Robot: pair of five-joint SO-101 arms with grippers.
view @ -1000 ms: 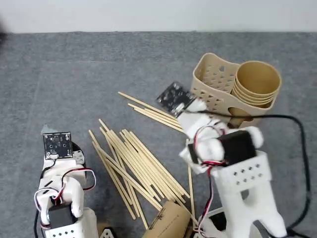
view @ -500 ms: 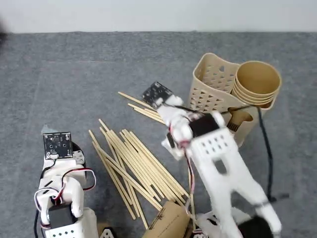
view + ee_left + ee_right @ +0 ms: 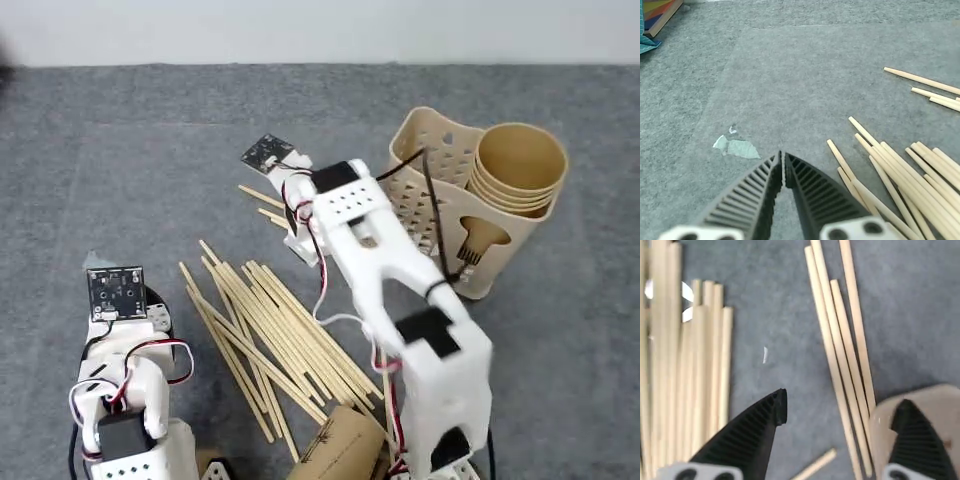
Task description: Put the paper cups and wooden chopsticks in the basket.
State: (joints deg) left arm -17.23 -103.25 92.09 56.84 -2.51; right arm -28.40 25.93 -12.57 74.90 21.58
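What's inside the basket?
A stack of paper cups sits nested in one side of the basket. The bottom of the other side is hidden by the basket's own wall and the right arm, so I cannot tell if anything lies there.

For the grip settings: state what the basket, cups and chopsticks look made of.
Basket: likely beige plastic, matte, with moulded perforations. Cups: apparently paper, tan, thin stacked rims. Chopsticks: pale wood, unvarnished look, dull straight sticks.
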